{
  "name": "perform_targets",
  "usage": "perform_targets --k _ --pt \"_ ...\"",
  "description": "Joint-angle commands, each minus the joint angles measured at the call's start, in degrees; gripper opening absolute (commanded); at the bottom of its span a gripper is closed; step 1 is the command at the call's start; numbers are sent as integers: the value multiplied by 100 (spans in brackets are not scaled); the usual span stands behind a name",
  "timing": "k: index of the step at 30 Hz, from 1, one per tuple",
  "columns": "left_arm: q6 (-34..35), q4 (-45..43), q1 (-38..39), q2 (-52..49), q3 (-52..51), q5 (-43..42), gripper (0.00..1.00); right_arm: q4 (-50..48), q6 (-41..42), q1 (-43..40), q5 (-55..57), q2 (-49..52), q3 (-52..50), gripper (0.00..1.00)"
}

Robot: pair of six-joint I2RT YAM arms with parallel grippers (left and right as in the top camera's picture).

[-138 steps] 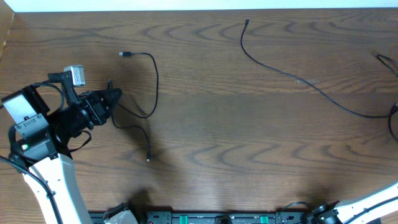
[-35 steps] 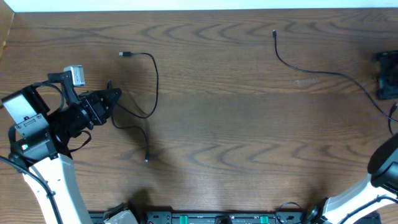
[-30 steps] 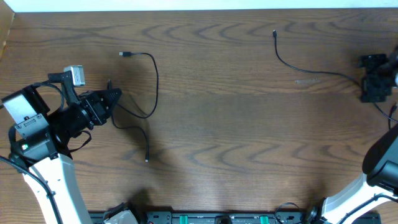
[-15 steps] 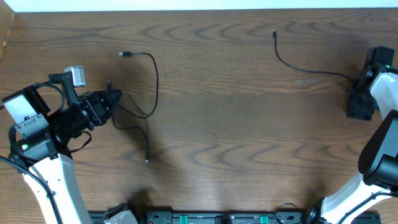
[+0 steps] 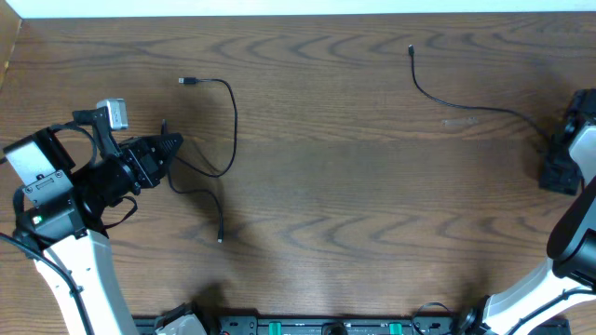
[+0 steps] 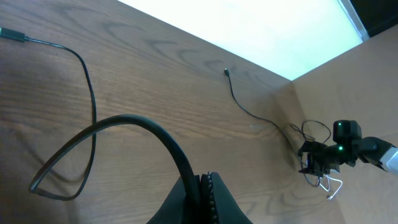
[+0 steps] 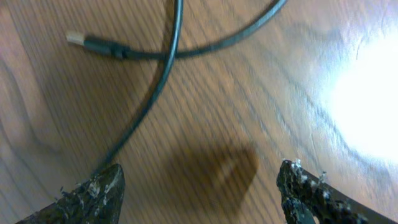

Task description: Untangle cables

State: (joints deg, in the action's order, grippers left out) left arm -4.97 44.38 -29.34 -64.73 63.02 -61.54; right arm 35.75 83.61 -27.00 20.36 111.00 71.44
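Two thin black cables lie on the wooden table. The left cable (image 5: 231,121) runs from a small plug at the back, loops round and ends near the front. My left gripper (image 5: 170,146) is shut on this cable, which arches up from its fingertips (image 6: 205,182) in the left wrist view. The right cable (image 5: 447,100) curves from its plug towards the right edge. My right gripper (image 5: 562,167) hovers there, open. Its view shows two strands crossing (image 7: 168,56), one ending in a white-tipped plug (image 7: 76,38), ahead of the fingers (image 7: 93,193); nothing lies between them.
A cardboard wall (image 6: 323,93) borders the table's right side, and another stands at the far left (image 5: 9,46). A small bundle of thin cords, some white (image 6: 323,183), lies under the right arm. Bare wood spans the middle of the table (image 5: 354,186).
The right gripper came in from the right edge, swung left, then moved back right and towards the front, its jaws narrowing a little. The left arm and left cable have stayed still, but the right cable has shifted.
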Motion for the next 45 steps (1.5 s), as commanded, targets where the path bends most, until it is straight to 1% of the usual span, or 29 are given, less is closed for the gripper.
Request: perform_targets --k 1,2,5,13,16,17,18,19,20,21,27,30,34,36,39,41,42,44,45 --pt "-103 -2 17 11 20 -33 7 -105 -273 -140 221 87 -59 74" --pt "-101 0 17 11 20 -33 8 -170 -330 -170 219 94 -59 73" --pt "-101 0 17 11 20 -33 7 -334 -555 -221 221 179 -61 65" --pt "-101 0 17 11 20 -33 7 -461 -660 -269 201 717 -59 63" --pt "-101 0 17 11 20 -33 8 -481 -660 -269 201 905 -61 60" --pt "-101 0 17 11 20 -33 7 -492 -662 -271 199 957 -61 56" --pt "-101 0 17 11 20 -33 7 -496 -667 -271 199 1014 -61 49" --pt "-101 0 17 11 20 -33 7 -498 -691 -273 195 1043 -61 40" --pt "-101 -2 17 11 20 -33 7 -525 -750 -275 155 1084 -61 6" --pt "-101 -4 17 11 20 -31 8 -525 -752 -280 133 1091 -61 1" --pt "-101 -4 17 11 20 -33 7 -555 -1064 -302 -131 1086 -59 1" --pt "-101 -4 17 11 20 -31 7 -562 -1408 -302 -391 1071 -48 1" --pt "-101 -2 17 11 20 -33 7 -649 -1818 -302 -1215 852 7 1" --pt "-101 -2 17 11 20 -33 7 -866 -2273 -302 -1812 656 37 1" --pt "-101 2 17 11 20 -33 7 -1296 -3228 -289 -2892 330 50 1" --pt "-103 9 17 11 20 -33 7 -1471 -4284 -258 -3845 101 50 1" --pt "-103 9 17 11 20 -31 7 -1569 -4671 -216 -4334 2 50 1" --pt "-103 9 17 11 20 -33 7 -1443 -5134 -52 -4983 -155 50 1" --pt "-103 7 17 11 20 -31 7 -1353 -5243 42 -5049 -173 50 1"
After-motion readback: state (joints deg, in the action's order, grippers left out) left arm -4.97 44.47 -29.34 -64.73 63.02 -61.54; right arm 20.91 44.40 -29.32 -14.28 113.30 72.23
